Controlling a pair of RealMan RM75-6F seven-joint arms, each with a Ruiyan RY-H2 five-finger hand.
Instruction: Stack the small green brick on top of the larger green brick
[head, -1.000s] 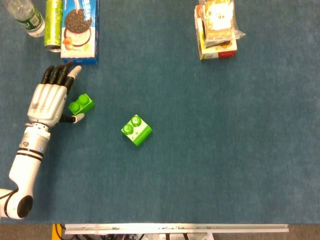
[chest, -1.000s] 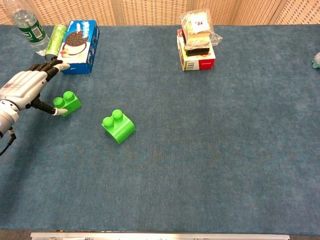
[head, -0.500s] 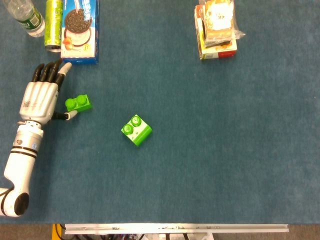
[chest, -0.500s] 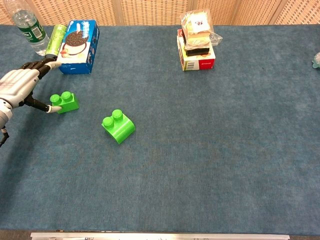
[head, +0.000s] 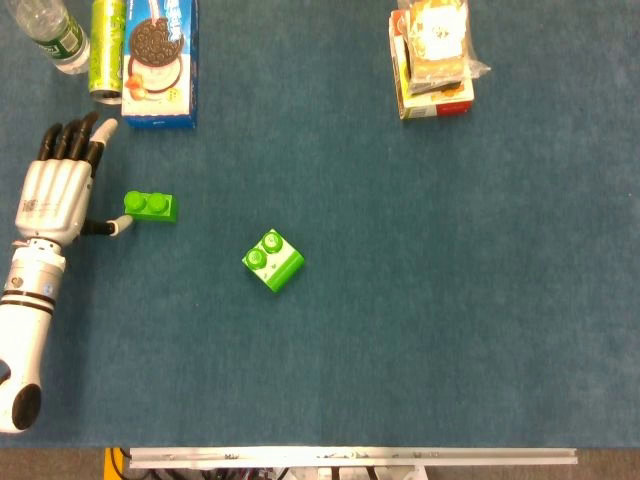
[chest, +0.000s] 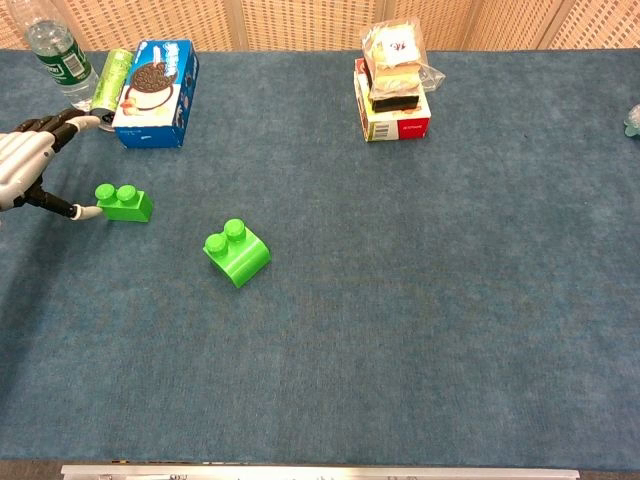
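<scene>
The small green brick lies flat on the blue table at the left, studs up. The larger green brick stands alone nearer the middle, turned at an angle. My left hand is at the far left edge, fingers stretched out and apart, holding nothing. Its thumb tip touches the small brick's left end. The right hand shows in neither view.
A blue cookie box, a green can and a water bottle stand at the back left, just beyond the left hand's fingertips. A stack of snack packs sits at the back right.
The left hand has drawn back to the left. The small brick has shifted left with the thumb and now lies squarer to the table.
</scene>
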